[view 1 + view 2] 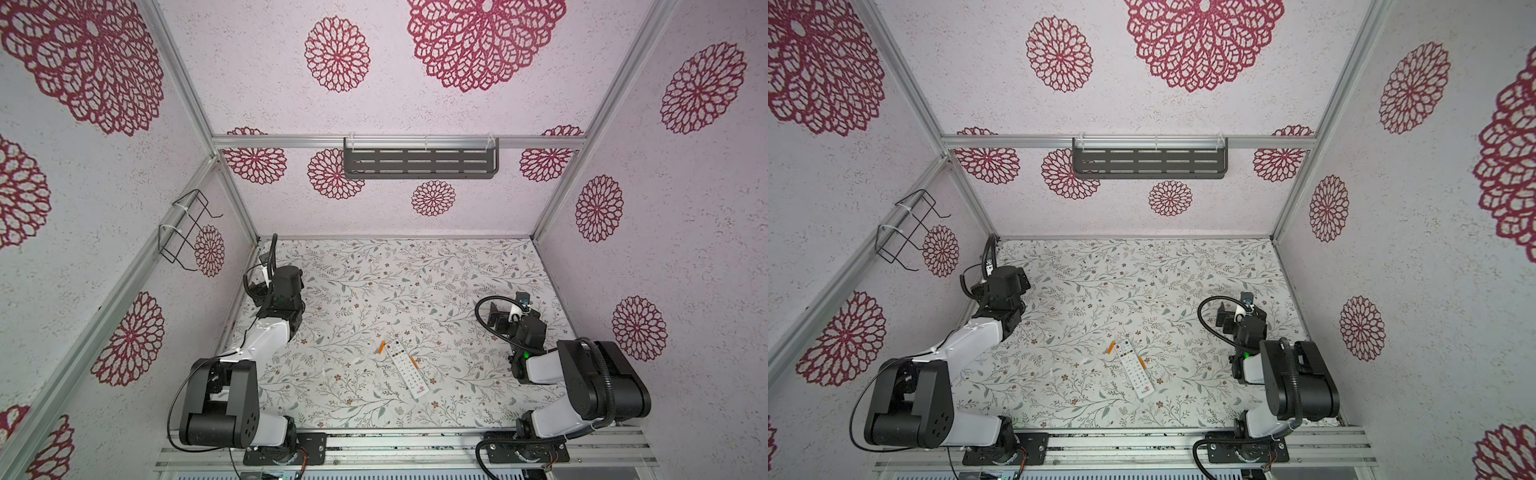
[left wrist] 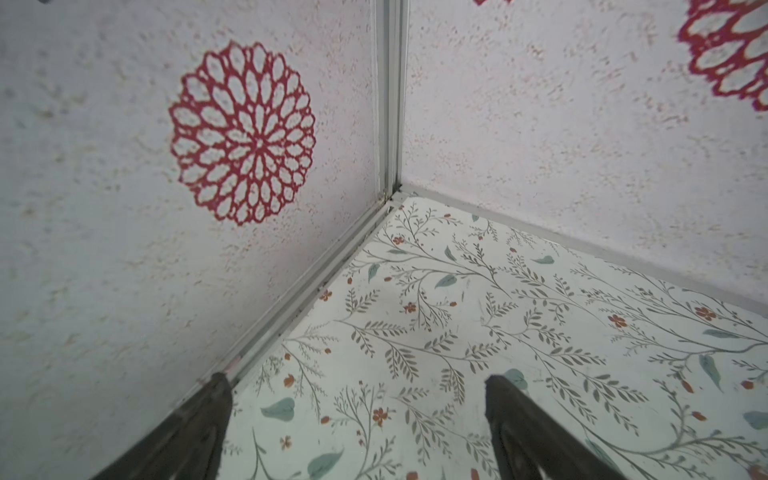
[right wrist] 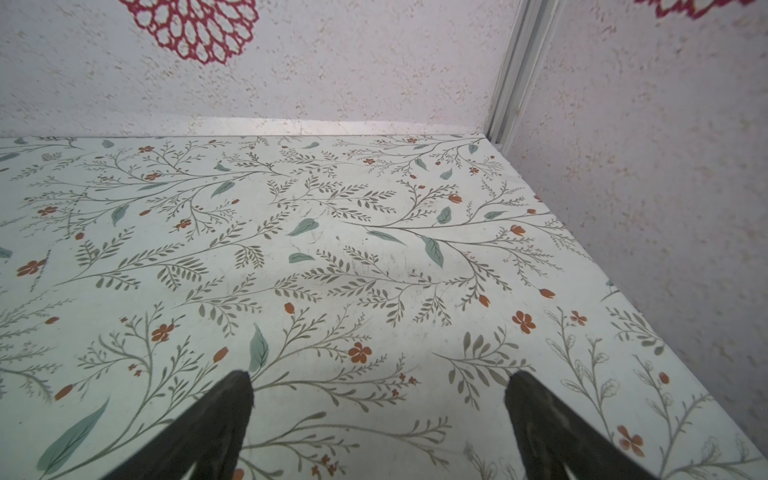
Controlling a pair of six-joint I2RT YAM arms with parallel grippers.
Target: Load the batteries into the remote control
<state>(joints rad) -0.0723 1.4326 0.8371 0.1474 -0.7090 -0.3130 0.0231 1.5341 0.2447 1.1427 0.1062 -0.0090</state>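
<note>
The remote control (image 1: 406,368) (image 1: 1136,369) is a slim white bar lying buttons-up near the front middle of the flowered table, its red logo toward the front. Two orange batteries lie beside it: one battery (image 1: 381,347) (image 1: 1111,347) left of its far end, the other battery (image 1: 413,362) (image 1: 1142,362) against its right side. My left gripper (image 2: 358,380) stands open and empty over the table's back left corner. Near the right wall, my right gripper (image 3: 380,376) is open and empty too. Both are far from the remote, which shows in neither wrist view.
A dark slotted shelf (image 1: 420,163) hangs on the back wall and a black wire rack (image 1: 185,230) on the left wall. The left arm (image 1: 270,332) stretches along the left edge. The right arm (image 1: 540,365) is folded at the right edge.
</note>
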